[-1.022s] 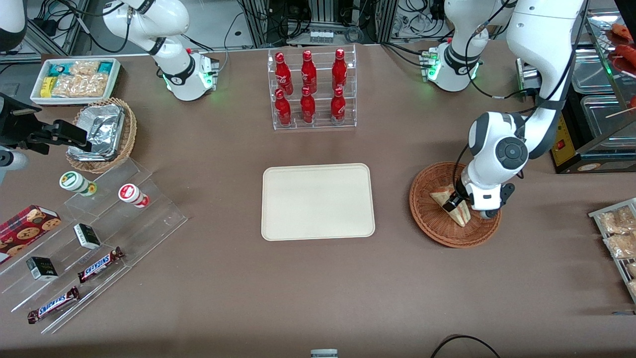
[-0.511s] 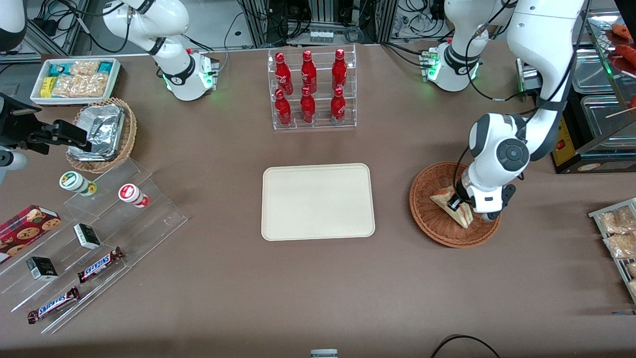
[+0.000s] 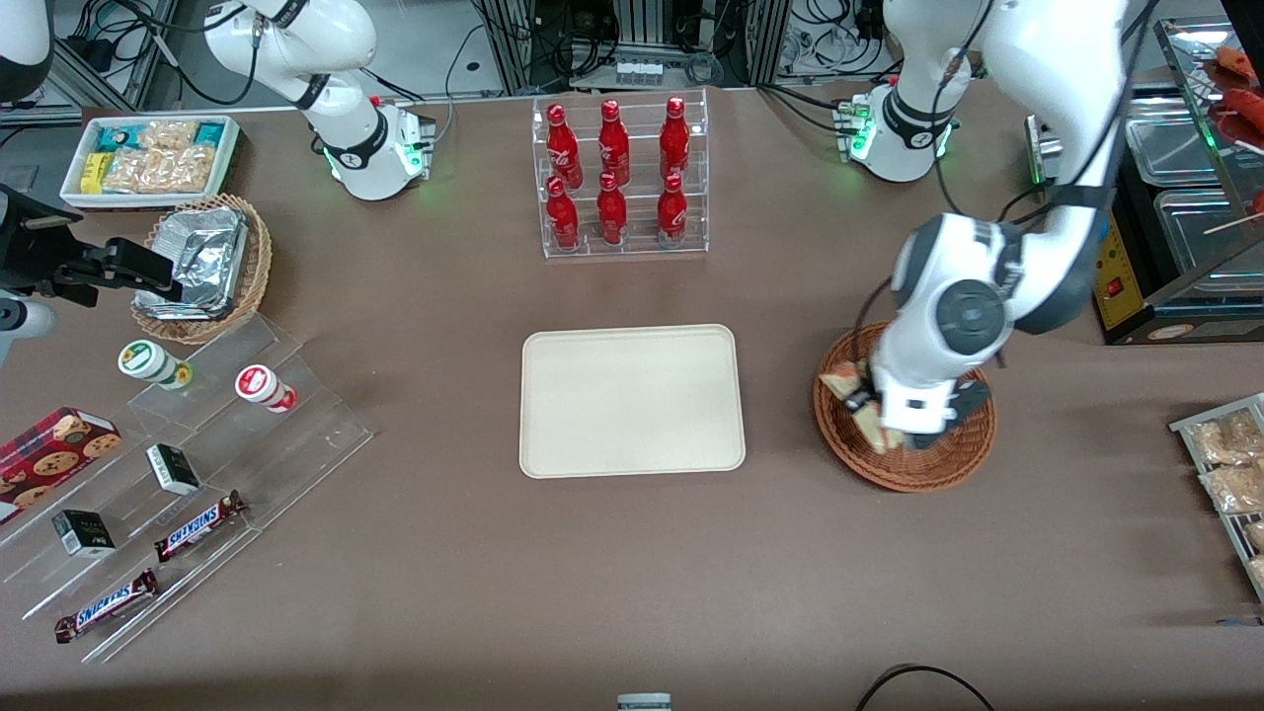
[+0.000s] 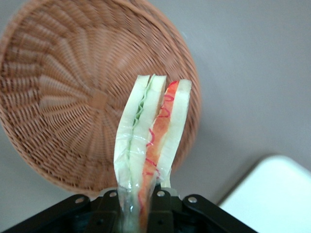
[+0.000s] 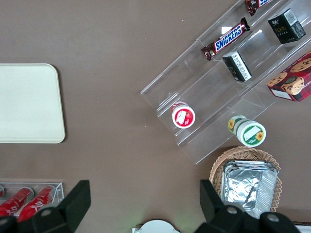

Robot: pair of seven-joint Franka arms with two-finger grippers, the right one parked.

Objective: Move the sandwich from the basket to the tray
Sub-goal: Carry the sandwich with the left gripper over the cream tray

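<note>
Above the round reddish-brown woven wicker basket [image 3: 904, 464], toward the working arm's end of the brown desk [image 3: 632, 573], the left arm's black two-finger gripper [image 3: 871, 407] pinches the triangular wrapped sandwich of pale bread with green and orange-red filling [image 3: 851, 387]. From the wrist camera the sandwich [image 4: 151, 138] stands clear of the basket [image 4: 63, 97], its narrow end clamped in the gripper [image 4: 141, 204], with no other contents visible in the bowl. Beside the basket, nearer the middle of the desk, lies the flat cream-beige rectangular tray with rounded corners [image 3: 632, 400], nothing on it. Farther from the front camera stands a clear rack of red bottles [image 3: 619, 178]
</note>
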